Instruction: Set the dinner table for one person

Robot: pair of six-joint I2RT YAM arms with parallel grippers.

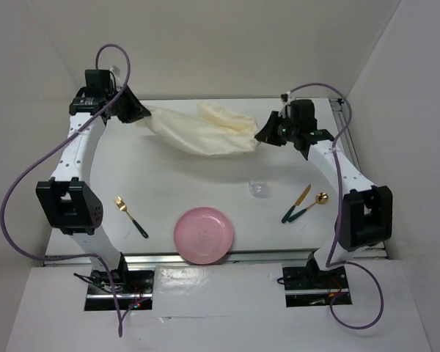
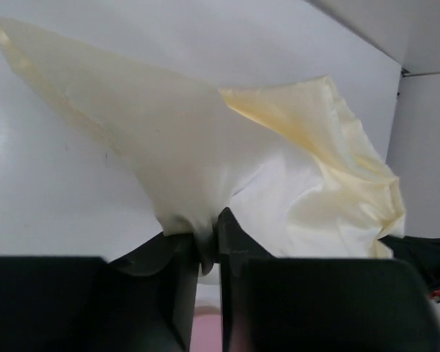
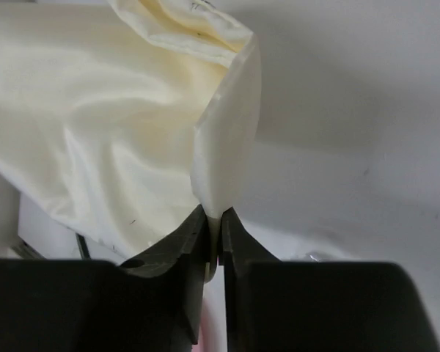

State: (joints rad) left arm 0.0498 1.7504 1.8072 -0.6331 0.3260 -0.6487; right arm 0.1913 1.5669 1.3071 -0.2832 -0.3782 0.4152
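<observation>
Okay, top view: cream cloth mat (image 1: pixel 198 132) hangs slack at upper middle, over the far part of the dinner table (image 1: pixel 205 176). The left gripper (image 1: pixel 134 112) and right gripper (image 1: pixel 268 133) each clamp one end.

Left wrist: we're pinching only a bunched corner, so pulling taut could slip it.

Right wrist: just a thin edge is held, same risk. The sagging middle may also drag the clear cup (image 1: pixel 258 189).

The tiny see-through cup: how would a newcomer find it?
On the white dinner table, find the pink plate near the near edge. Beyond it, to the right, between the plate and the cream cloth, stands the small clear cup. It alone is transparent, almost vanishing against the white.
</observation>
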